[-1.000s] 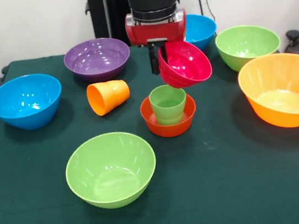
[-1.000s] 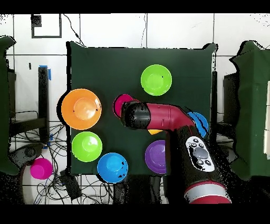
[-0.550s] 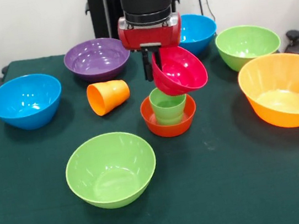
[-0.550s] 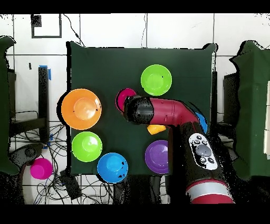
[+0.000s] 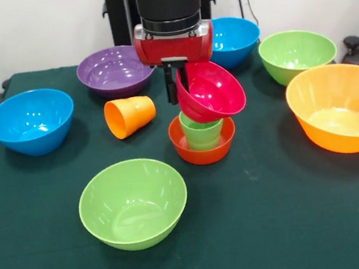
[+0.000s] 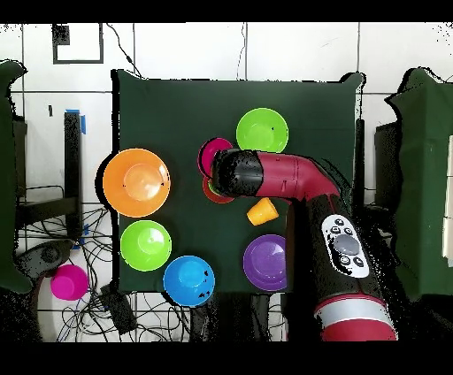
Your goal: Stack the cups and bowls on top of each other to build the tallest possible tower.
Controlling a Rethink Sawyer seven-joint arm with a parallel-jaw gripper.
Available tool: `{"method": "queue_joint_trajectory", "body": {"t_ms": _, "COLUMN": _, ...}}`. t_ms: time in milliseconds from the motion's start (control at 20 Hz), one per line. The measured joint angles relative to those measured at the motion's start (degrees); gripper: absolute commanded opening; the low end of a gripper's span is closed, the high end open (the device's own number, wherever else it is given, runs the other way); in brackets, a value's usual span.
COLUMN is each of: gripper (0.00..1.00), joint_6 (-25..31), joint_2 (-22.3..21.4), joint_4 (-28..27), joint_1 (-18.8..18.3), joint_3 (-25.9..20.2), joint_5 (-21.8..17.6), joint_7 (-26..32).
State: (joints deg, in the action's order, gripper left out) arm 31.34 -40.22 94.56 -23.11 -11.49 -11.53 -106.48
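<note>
Gripping tilted magenta bowl (image 5: 209, 91) over green cup (image 5: 202, 131)

Bare table (image 5: 298, 218) runs along the front edge and its right corner, open to a gripper. The middle is crowded: a green cup (image 5: 202, 131) in a small orange-red bowl (image 5: 204, 146), a tipped orange cup (image 5: 129, 117), a green bowl (image 5: 134, 203). Bowls line the back and side edges.

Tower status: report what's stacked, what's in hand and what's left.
Done: the light green cup stands upright in the small orange-red bowl.

In hand: the gripper holds the magenta bowl by its rim, tilted, just above that cup.

Left: the orange cup lies on its side; the purple bowl, two blue bowls, two light green bowls and large orange bowl sit unstacked.
</note>
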Motion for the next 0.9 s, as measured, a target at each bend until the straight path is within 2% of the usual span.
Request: {"method": "queue_joint_trajectory", "body": {"t_ms": 900, "gripper": 0.0, "joint_6": 0.0, "joint_2": 4.0, "joint_4": -0.2, "joint_1": 0.0, "joint_3": 0.0, "joint_5": 0.0, "joint_7": 0.0}}
